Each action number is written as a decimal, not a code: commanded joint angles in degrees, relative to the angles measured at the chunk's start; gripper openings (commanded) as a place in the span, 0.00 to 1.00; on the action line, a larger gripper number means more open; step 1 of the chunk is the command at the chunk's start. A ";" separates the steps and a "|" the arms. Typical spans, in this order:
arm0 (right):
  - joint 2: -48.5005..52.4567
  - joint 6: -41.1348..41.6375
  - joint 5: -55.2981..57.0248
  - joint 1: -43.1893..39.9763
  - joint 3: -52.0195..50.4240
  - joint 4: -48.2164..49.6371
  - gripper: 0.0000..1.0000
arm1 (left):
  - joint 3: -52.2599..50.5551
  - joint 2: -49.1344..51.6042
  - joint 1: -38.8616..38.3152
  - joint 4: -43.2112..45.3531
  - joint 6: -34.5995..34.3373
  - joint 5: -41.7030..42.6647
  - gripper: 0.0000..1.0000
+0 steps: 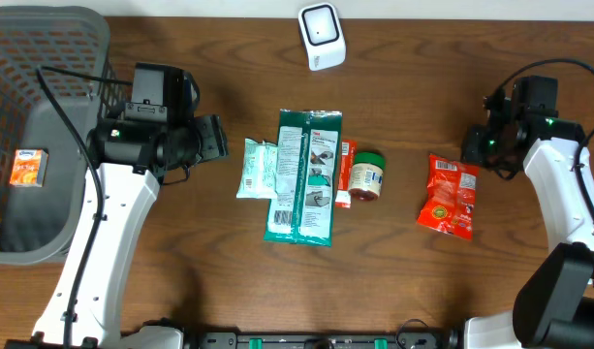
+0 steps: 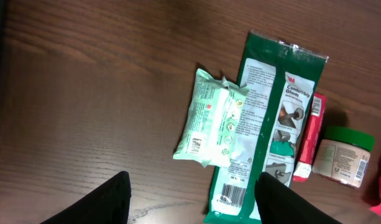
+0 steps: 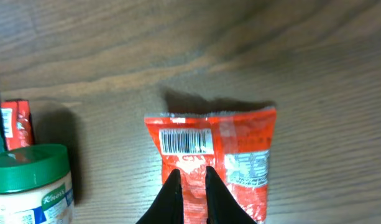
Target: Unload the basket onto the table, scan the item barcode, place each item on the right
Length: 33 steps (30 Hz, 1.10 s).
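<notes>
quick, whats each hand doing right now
left hand: open, holding nothing
right hand: nearly closed, just over the red packet; not gripping it

A: How many packets?
B: Four: one green packet [image 1: 306,174], one pale pack [image 1: 258,168], one slim red packet [image 1: 344,174], one red pouch [image 1: 450,196].
A: Besides?
B: One jar [image 1: 366,175], one scanner [image 1: 322,37], one basket [image 1: 74,39], one box [image 1: 28,168].
</notes>
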 commanded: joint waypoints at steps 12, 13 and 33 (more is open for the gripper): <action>2.40 0.85 1.77 0.61 -21.75 23.26 0.08 | -0.39 0.00 -0.07 -0.15 -0.04 -0.55 0.64; 2.38 0.83 1.77 0.61 -22.69 25.07 0.08 | -0.39 0.00 -0.07 -0.17 -0.07 -0.55 0.64; -6.29 3.43 -2.69 0.92 -18.86 4.57 0.01 | -0.39 0.00 -0.07 -0.15 -0.04 -0.55 0.65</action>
